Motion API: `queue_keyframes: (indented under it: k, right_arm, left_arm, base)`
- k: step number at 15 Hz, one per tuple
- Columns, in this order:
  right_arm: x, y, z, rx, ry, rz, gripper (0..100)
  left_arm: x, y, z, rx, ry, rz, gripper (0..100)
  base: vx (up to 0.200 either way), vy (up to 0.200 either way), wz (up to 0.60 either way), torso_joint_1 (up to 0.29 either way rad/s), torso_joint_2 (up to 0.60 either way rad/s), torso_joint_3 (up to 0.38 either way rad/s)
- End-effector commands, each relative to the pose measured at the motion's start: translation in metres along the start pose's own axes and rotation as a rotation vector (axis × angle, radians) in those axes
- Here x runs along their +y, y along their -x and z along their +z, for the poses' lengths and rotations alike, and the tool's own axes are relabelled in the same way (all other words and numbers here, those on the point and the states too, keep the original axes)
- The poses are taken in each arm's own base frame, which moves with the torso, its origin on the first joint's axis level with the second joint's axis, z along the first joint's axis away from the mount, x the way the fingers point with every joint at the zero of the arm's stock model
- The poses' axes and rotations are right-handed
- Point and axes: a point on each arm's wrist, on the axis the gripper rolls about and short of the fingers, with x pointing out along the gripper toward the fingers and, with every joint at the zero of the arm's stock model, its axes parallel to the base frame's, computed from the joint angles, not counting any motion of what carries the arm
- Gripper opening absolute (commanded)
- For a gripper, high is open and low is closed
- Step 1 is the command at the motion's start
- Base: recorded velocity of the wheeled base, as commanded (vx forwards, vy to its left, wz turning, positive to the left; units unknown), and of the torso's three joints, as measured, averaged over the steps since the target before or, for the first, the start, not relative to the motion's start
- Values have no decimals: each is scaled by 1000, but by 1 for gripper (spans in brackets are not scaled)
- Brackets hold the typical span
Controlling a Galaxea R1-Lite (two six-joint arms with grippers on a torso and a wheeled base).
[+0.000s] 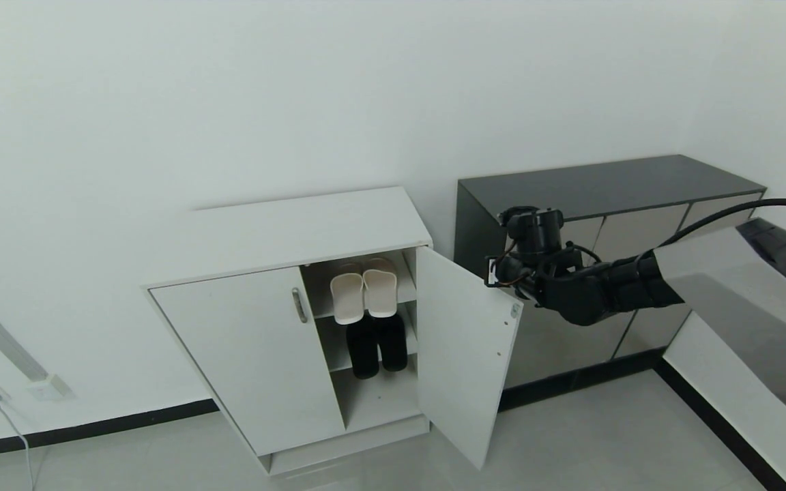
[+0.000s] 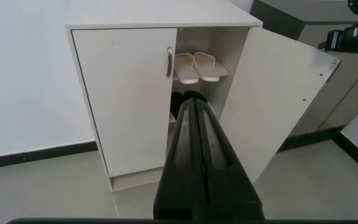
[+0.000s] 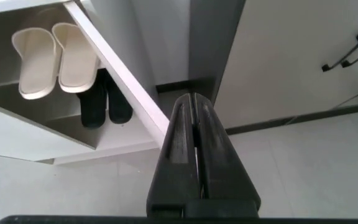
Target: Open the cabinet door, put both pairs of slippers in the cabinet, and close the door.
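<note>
Head view: we see white slippers [image 1: 364,293] above black slippers [image 1: 378,348], shelved at frame centre. The door [image 1: 464,354] hangs open just right of them. Our right tool [image 1: 493,274], clenched empty, is nearer, at its upper free corner and perhaps touching. The left tool [image 2: 194,106] is clenched too.

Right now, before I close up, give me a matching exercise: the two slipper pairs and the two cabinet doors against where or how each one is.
Things:
1 white slippers
2 black slippers
3 left door
4 right door

Place or state:
A swung open
B on the upper shelf
C shut
D on the middle shelf

Pairs: 1-B, 2-D, 3-C, 4-A
</note>
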Motion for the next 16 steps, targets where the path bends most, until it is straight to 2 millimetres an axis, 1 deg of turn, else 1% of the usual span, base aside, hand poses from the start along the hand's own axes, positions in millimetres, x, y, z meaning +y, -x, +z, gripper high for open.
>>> queue_keyframes:
  k: [1,4,8,12,13,16]
  right_arm:
    - [-4,-20,-17,24,4,-19,0]
    - [-5,-27,-25,41,9,-25,0]
    - [-4,-29,-31,55,13,-28,0]
    - [8,-22,-37,68,18,-8,0]
    - [22,-12,-37,72,21,20,0]
    - [49,17,-37,79,43,90,0]
  left_arm:
    - [0,0,0,2,1,-1,0]
    - [0,0,0,0,1,-1,0]
    - [0,0,0,0,1,0,0]
    - [0,0,0,1,1,1,0]
    - [0,0,0,0,1,0,0]
    - [0,0,0,1,1,1,0]
  base:
    - [0,0,0,0,0,0]
    - [0,0,0,0,0,0]
    - [0,0,0,0,0,0]
    - [0,0,0,0,0,0]
    - [0,0,0,0,0,0]
    - [0,0,0,0,0,0]
